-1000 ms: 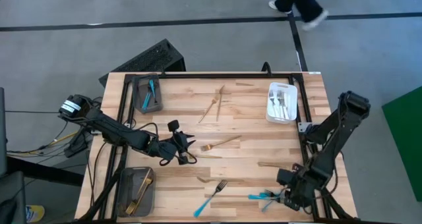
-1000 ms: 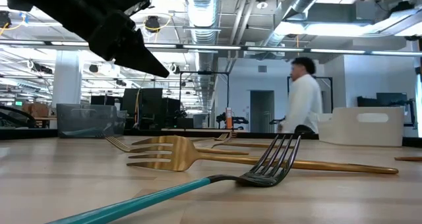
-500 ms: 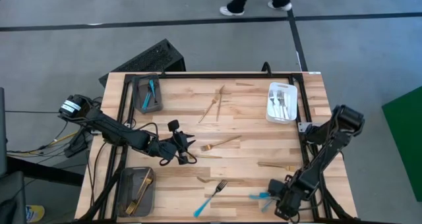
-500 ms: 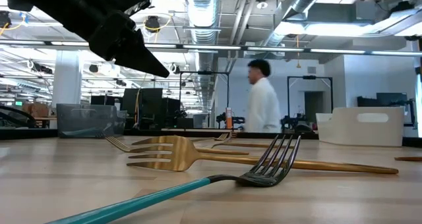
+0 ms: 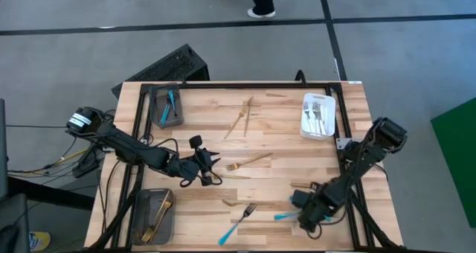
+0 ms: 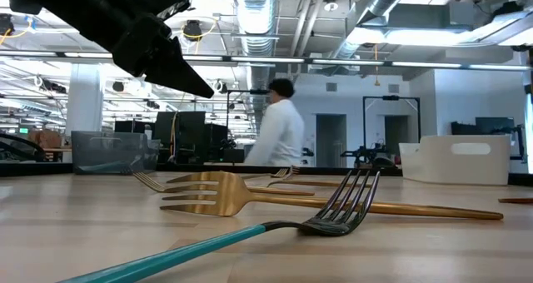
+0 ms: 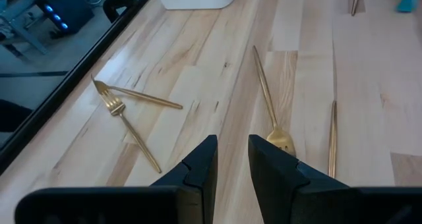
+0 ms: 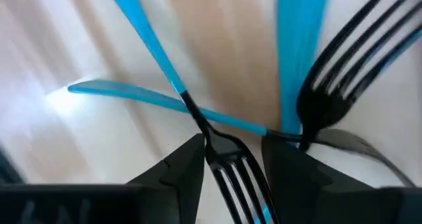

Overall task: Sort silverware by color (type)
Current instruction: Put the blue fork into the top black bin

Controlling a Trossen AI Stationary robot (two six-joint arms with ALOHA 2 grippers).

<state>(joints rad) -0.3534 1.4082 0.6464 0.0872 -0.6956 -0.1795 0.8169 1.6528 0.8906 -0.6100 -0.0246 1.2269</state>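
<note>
Several turquoise-handled forks [image 8: 198,112] lie crossed near the table's near right corner, also in the high view [image 5: 285,216]. My right gripper [image 8: 231,151] [image 5: 306,214] points down over them, open, with one fork's dark neck [image 8: 214,141] between its fingers. Another turquoise-handled fork [image 5: 238,223] [image 6: 333,212] lies flat near the front edge. Gold forks [image 5: 249,162] [image 6: 225,196] lie about the middle. My left gripper [image 5: 212,171] [image 7: 231,151] hangs above the table left of centre, open by a narrow gap, holding nothing. My right gripper comes at the turquoise-handled fork from above, pointing down, with one finger [image 8: 188,168] on each side of its neck. The fork lies flat on the table, across another one's handle. Whether the fingers touch it I cannot tell.
A grey tray [image 5: 155,104] with a turquoise utensil stands at the far left. A grey tray [image 5: 141,208] with gold pieces stands at the near left. A white tray [image 5: 306,126] with silver pieces stands at the far right. More gold forks [image 5: 242,119] [image 5: 309,186] lie loose. A person walks behind the table.
My right gripper has gone down and toward the table's left along the near edge, ending over the crossed turquoise-handled forks. The person behind the table has walked toward the left.
</note>
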